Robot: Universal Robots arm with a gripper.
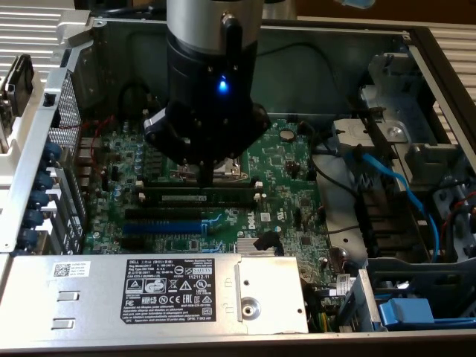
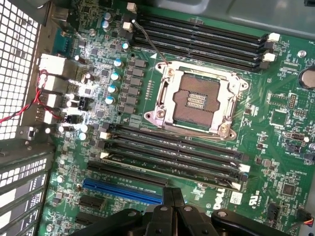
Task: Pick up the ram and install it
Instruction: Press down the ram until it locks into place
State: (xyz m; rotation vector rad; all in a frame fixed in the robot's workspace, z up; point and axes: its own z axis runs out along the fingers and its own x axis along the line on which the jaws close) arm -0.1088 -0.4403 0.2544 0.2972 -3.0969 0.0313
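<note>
Now ram [image 1: 197, 198] seated in slot, directly below end effector [image 1: 206, 175] (fingers pressed together).

light: dim exterior, soft focus | wrist: brighter, glare on capacitors [image 2: 114, 76] | blue LED [image 1: 221, 86] glows

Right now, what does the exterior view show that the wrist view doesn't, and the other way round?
Exterior view, beyond the wrist view: the silver power supply box with a black label and the light-blue cable on the exterior view's right. Wrist view, beyond the exterior view: the whole open square metal processor socket and the second bank of black memory slots past it. Both: the green motherboard, the blue expansion slot and the black gripper. In the exterior view, the dark-green ram stick lies just under the gripper.
</note>
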